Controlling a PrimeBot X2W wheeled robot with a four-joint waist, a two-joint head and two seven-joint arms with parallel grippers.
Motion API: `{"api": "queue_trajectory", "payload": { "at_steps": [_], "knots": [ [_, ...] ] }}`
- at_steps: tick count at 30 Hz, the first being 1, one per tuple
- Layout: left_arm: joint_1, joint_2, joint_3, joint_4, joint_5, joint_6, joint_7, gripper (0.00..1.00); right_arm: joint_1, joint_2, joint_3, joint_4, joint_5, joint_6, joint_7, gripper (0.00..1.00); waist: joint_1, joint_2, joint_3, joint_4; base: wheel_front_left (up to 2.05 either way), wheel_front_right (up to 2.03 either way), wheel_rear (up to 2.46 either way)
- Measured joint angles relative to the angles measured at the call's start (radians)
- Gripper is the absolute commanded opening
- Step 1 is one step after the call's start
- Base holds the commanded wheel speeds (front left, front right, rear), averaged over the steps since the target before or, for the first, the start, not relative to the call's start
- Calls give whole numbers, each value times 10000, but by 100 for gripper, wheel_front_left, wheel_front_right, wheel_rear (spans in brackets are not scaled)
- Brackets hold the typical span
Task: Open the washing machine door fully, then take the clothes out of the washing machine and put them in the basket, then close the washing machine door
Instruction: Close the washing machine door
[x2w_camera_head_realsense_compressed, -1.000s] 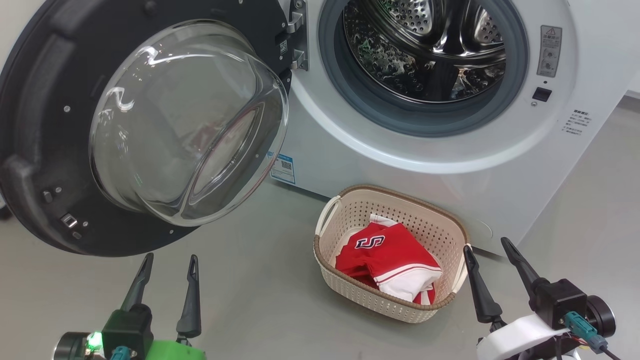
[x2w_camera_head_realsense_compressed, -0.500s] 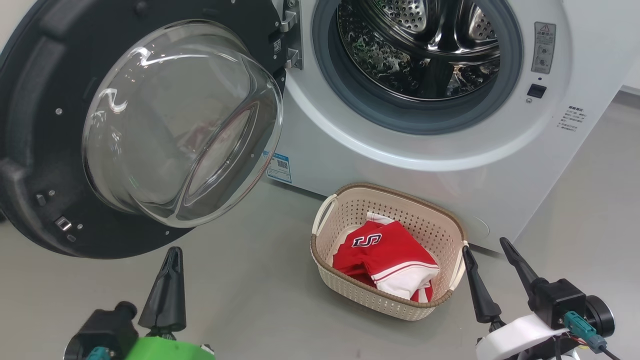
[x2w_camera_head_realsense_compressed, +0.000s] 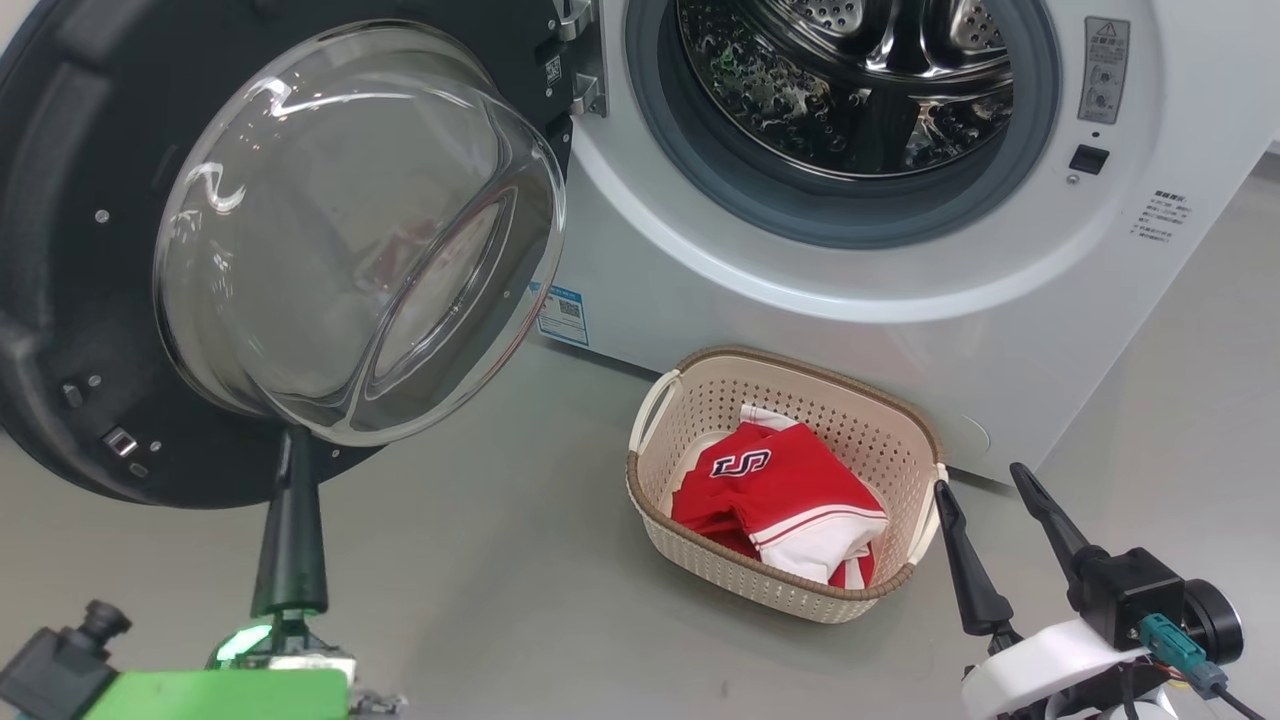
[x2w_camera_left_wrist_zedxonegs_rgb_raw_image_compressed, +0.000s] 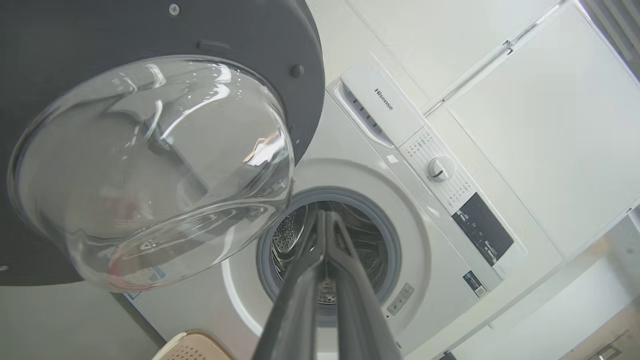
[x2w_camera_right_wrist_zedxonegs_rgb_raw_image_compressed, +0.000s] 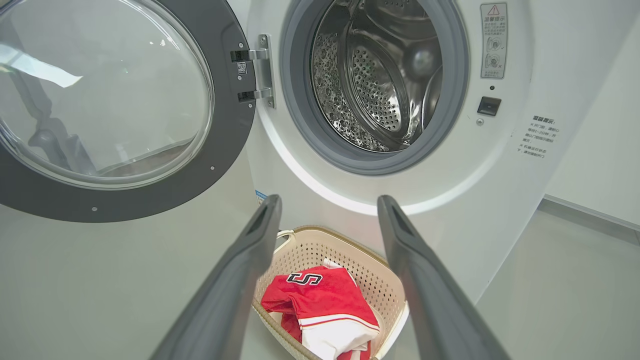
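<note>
Now red white-trimmed clothes (x2w_camera_head_realsense_compressed: 775, 485) lie in the cream perforated plastic basket (x2w_camera_head_realsense_compressed: 870, 425); left gripper (x2w_camera_head_realsense_compressed: 287, 442) pinched together, empty, right gripper (x2w_camera_head_realsense_compressed: 979, 478) splayed, empty

Bright, even light leaves soft shadows on the floor (x2w_camera_head_realsense_compressed: 520, 560). Glare streaks the washing machine door (x2w_camera_head_realsense_compressed: 350, 230) and glints off the steel drum (x2w_camera_head_realsense_compressed: 800, 90).

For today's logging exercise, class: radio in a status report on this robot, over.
Left gripper shut, empty, below the round black-rimmed glass door, open. Right gripper open. Red white-striped clothes in the cream perforated basket. Door path looks clear.
</note>
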Motion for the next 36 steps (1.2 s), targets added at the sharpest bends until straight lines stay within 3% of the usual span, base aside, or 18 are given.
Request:
{"api": "queue_trajectory", "payload": {
  "at_steps": [4,11,17,24,28,33,36],
  "knots": [
    [-98,-6,673,-675,-1795,-48,-52,0,-6,-69,-59,-44,0,0,0,100,0,0,64,25,0,0,0],
    [-427,36,2742,-1258,-2531,-79,-86,0,-1,-140,-148,-144,0,-13,31,100,0,0,136,85,0,0,0],
    [-613,880,4485,-754,-3231,52,-54,0,-3,-242,-167,-274,-2,-13,134,100,0,0,301,108,0,0,0],
    [-1446,1883,5511,477,-4215,650,585,0,-6,-397,-221,-512,-10,-12,311,100,0,0,530,122,0,0,0],
    [-1738,2495,6029,1620,-4614,1267,978,0,-76,-510,-198,-663,-50,2,433,100,0,0,709,90,0,0,0],
    [-1925,3068,5916,2803,-5022,1791,1762,0,-190,-646,-199,-878,-107,77,608,100,0,0,980,12,0,0,0],
    [-2243,3221,5578,3289,-5173,1866,2222,0,-209,-761,-219,-986,-173,82,708,100,0,0,1174,-39,0,0,0]
  ]
}}
